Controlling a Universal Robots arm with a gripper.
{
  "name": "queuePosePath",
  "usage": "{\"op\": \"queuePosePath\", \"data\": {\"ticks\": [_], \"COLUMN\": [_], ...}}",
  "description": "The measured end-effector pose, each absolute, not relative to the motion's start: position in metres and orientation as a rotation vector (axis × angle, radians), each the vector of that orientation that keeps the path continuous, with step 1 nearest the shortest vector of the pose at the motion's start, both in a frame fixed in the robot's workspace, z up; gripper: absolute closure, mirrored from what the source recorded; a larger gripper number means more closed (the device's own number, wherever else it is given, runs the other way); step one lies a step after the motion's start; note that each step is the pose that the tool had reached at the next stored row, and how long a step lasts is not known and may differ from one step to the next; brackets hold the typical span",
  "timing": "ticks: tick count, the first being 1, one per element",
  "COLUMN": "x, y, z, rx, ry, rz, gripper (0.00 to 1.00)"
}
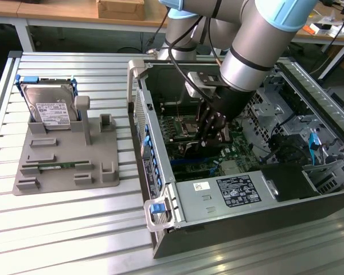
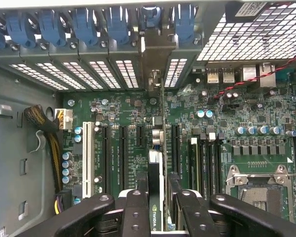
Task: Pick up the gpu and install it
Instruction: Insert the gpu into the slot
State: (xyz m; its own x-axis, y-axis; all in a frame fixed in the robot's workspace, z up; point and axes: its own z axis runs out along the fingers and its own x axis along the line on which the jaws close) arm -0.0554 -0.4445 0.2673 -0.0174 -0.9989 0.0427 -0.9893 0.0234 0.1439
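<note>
Gripper [image 2: 155, 210] fingers [image 2: 136, 212] clamp the gpu [image 2: 155, 197] edge-on between them, card upright over the motherboard [image 2: 133, 123] inside the case [image 1: 160, 189]. Its bracket end points ahead of the fingertips toward the rear slot covers [image 2: 103, 69]. Beside the case: tray [image 1: 63, 160], hard drive [image 1: 49, 112] standing in it.

Silver arm with pale blue joint caps and a black gripper

The arm [image 1: 258, 43] has rounded silver-grey tube segments, light blue caps at the joints and a black ring near the wrist. A black cable runs along it. The gripper [image 1: 214, 127] is black, with jointed link fingers [image 2: 135, 212] bearing round screw heads in the wrist view.
</note>
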Motion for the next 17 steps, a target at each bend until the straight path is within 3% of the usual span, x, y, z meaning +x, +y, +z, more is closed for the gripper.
{"op": "queuePosePath", "data": {"ticks": [17], "x": [-0.0546], "y": [-0.4454], "z": [0.2645], "rx": [2.104], "ry": [-2.147], "rz": [-0.112], "gripper": [0.73]}}
